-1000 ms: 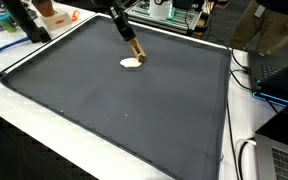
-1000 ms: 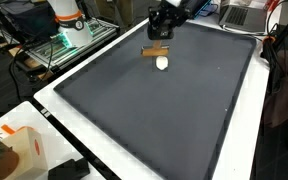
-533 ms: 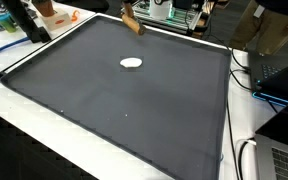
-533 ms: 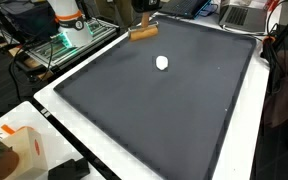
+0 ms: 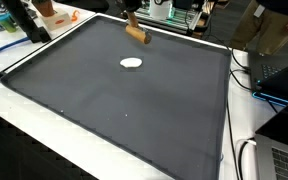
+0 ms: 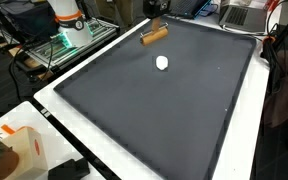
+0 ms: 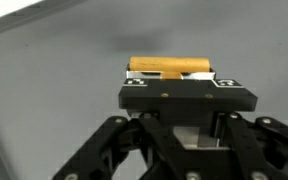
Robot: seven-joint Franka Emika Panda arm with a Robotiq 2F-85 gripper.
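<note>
The short brown wooden stick [image 7: 170, 66] lies sideways across the black gripper [image 7: 172, 78], held out beyond its jaws by a handle. The small white lump [image 5: 131, 63] sits lower down, well apart from the gripper.

A small white oval piece [image 5: 131, 63] lies on the far half of the dark grey rectangular mat [image 5: 114, 110], and the mat lies on the white table [image 5: 24, 120]. The short brown wooden cylinder [image 5: 136, 34] sits crosswise below the fingers of the black gripper [image 7: 172, 76], on a handle. It is raised over the mat near its far edge, behind the oval piece and apart from it.
</note>
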